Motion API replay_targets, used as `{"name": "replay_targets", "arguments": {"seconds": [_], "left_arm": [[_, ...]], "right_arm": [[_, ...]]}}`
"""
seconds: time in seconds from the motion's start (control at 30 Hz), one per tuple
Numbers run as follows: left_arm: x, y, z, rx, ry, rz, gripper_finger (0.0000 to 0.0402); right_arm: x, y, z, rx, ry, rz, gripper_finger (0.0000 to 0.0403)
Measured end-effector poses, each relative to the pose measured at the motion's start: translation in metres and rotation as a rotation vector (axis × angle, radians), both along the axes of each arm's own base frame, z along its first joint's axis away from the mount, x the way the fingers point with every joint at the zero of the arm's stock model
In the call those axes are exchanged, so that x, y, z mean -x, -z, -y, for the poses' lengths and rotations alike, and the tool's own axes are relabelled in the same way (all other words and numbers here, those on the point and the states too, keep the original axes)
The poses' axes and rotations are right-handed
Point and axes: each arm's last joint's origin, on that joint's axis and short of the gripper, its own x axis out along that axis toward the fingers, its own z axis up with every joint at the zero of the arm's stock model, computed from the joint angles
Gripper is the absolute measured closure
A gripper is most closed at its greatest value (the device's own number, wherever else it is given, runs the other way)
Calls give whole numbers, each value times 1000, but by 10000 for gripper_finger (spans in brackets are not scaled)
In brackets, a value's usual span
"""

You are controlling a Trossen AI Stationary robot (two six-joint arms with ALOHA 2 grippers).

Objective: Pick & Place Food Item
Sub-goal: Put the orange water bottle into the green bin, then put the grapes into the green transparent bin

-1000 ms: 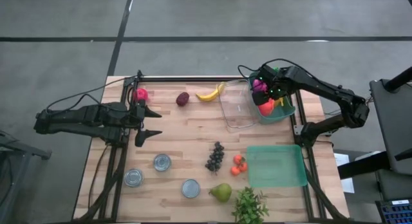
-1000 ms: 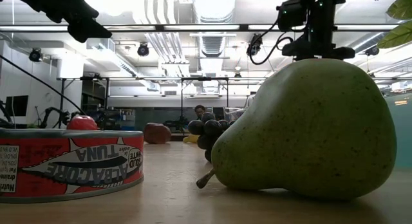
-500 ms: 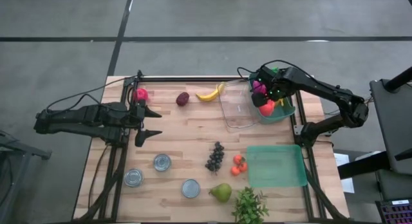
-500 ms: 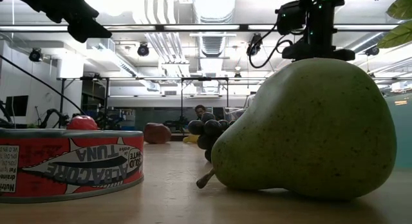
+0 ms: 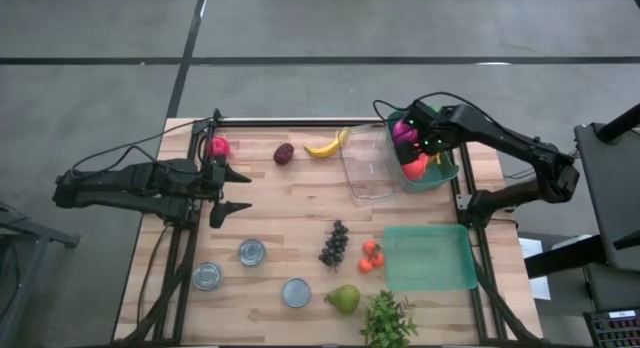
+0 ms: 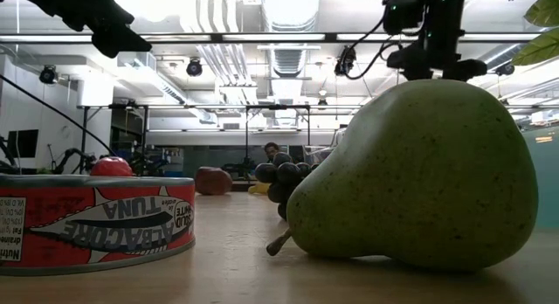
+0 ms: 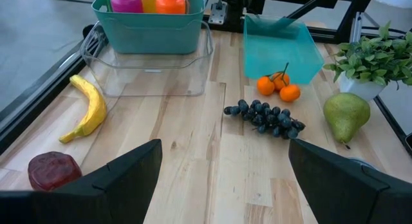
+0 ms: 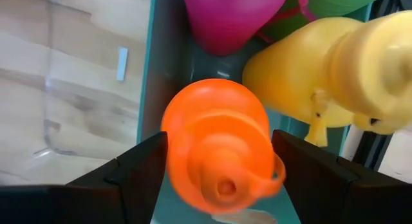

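A teal bin (image 5: 447,174) at the far right holds an orange bottle (image 8: 215,137), a magenta bottle (image 8: 232,15) and a yellow bottle (image 8: 322,63). My right gripper (image 8: 219,169) hangs open above the bin and points down. Its fingers stand on either side of the orange bottle's top, which lies below them. My left gripper (image 5: 228,193) waits open above the table's left side. Loose on the table lie a banana (image 5: 325,145), a dark red fruit (image 5: 284,153), grapes (image 5: 334,243), small oranges (image 5: 371,255) and a pear (image 5: 343,299).
A clear tub (image 5: 368,166) stands next to the bin's left side. A teal lid (image 5: 430,256) lies at the near right. Three cans (image 5: 252,252) sit toward the near left, a potted plant (image 5: 388,320) at the near edge and a red fruit (image 5: 218,146) at the far left.
My right gripper has risen a little above the teal bin. The orange bottle stays in the bin.
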Motion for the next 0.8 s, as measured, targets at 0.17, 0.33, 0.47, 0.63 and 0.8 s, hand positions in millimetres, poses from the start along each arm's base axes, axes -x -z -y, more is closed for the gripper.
{"name": "replay_targets", "arguments": {"seconds": [0.17, 0.33, 0.47, 0.63, 0.8], "left_arm": [[0, 0, 0, 0, 0, 0, 58], [0, 0, 0, 0, 0, 0, 58], [0, 0, 0, 0, 0, 0, 58], [0, 0, 0, 0, 0, 0, 58], [0, 0, 0, 0, 0, 0, 58]], "right_arm": [[9, -12, -6, 30, 1, 52, 126], [21, -31, -16, 62, -11, 146, 126], [32, -46, -25, 99, -22, 236, 126], [39, -62, -36, 159, -103, 404, 126], [31, -69, -51, 230, -230, 582, 126]]}}
